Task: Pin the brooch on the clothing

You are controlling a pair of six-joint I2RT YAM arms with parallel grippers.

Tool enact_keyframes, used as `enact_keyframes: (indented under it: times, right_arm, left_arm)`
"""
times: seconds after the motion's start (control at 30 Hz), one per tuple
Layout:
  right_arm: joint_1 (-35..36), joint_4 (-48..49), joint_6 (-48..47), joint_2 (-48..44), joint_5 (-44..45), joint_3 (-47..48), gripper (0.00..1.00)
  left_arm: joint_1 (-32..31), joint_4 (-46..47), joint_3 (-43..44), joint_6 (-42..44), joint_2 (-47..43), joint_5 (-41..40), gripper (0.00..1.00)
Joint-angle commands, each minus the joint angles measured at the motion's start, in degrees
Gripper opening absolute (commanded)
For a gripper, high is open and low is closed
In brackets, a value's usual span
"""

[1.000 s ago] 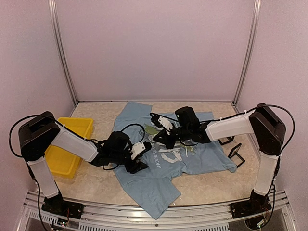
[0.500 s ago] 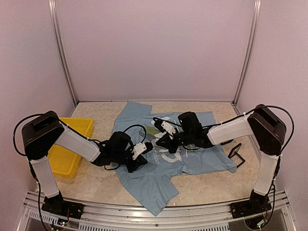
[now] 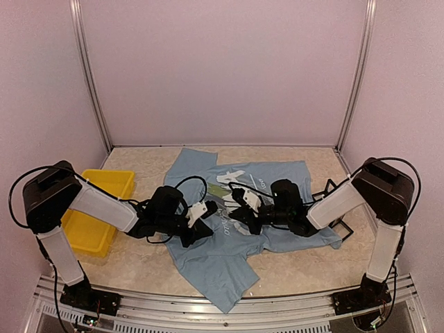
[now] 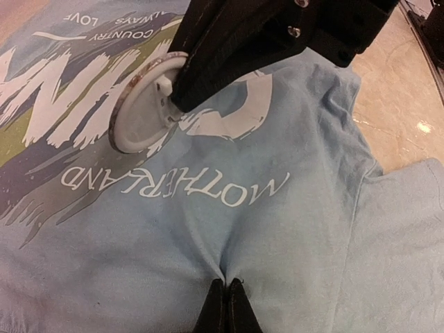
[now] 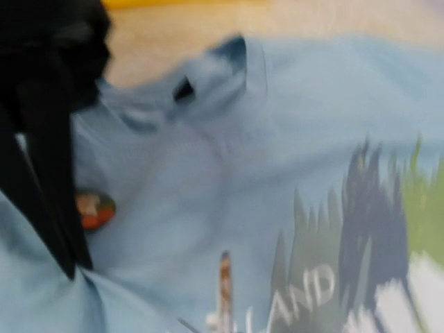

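Clothing (image 3: 216, 267) spread face up across table (image 3: 305, 267): light blue, with white lettering and green-yellow strokes on the chest, "MOTHERLAND" legible in the left wrist view. Left end effector (image 4: 227, 306) closed, pinching a small raised fold of fabric just below that word. Right end effector (image 3: 238, 211) low over the chest print, clamped on brooch (image 4: 141, 107): round disc, silver rim, pale back with clasp turned toward the left wrist camera, tilted, close over the white lettering. Contact between disc and fabric impossible to tell. Both end effectors near each other at mid-shirt. Right wrist view blurred. Yellow bin (image 3: 111, 182) at table's left side. Black frames (image 3: 340, 223) just off the shirt's right edge.
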Motion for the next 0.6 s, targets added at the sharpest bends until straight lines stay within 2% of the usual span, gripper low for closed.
enact_keyframes:
  times: [0.0,0.23,0.57]
  right_arm:
    - [3.7,17.6,-7.4,2.1,3.6,-2.8,0.00]
    - [7.4,22.2,-14.2,5.3,11.1,-3.9,0.00]
    - [10.7,22.7,-18.4,7.2,14.6,-5.3,0.00]
  left_arm:
    - [0.4,-0.5,0.0,-1.1,-2.0,3.8,0.00]
    - [0.5,-0.5,0.1,-1.1,-3.7,4.8,0.00]
    - [0.7,-0.7,0.1,-1.5,-4.0,6.1,0.00]
